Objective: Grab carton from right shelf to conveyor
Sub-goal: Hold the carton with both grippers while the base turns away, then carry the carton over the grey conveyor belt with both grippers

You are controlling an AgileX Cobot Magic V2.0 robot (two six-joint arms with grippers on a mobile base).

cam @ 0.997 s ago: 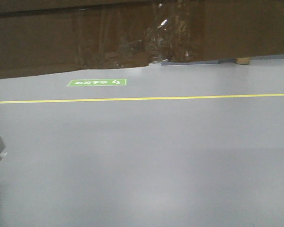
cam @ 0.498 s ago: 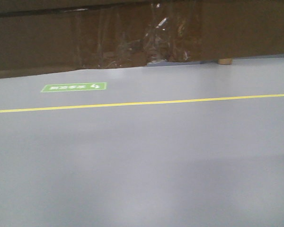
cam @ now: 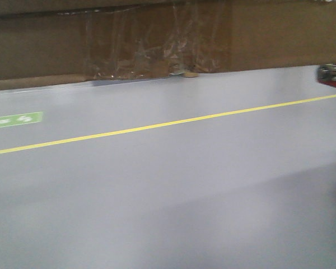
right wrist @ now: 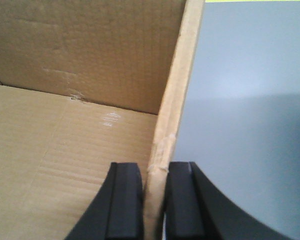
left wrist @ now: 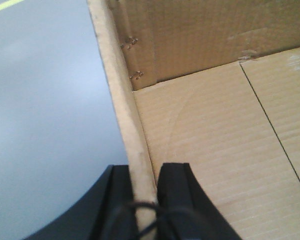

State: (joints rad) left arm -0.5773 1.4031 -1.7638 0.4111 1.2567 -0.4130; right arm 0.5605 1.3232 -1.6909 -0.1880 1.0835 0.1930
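The carton (cam: pixel 157 39) fills the top of the front view as a dark brown face, its lower strip covered with crinkled clear tape (cam: pixel 151 53). It hangs above the grey floor. My left gripper (left wrist: pixel 144 167) is shut on the carton's left side wall (left wrist: pixel 117 85), one finger inside and one outside. On the other side, my right gripper (right wrist: pixel 155 165) is shut on the right side wall (right wrist: pixel 177 85) in the same way. Both wrist views look down into the carton's bare inside. The right shelf is out of view, and the conveyor is just coming into view.
Smooth light-grey floor (cam: pixel 185 196) spreads below the carton, crossed by a slanted yellow line (cam: pixel 157 124). A green floor sign (cam: pixel 14 119) lies at the left edge. The end of the red conveyor with dark parts (cam: pixel 333 73) shows at the far right edge.
The front view has swung: the green sign slid left, the yellow line now slants, the bin at the left edge is gone, and the end of the red conveyor has come in at the right.
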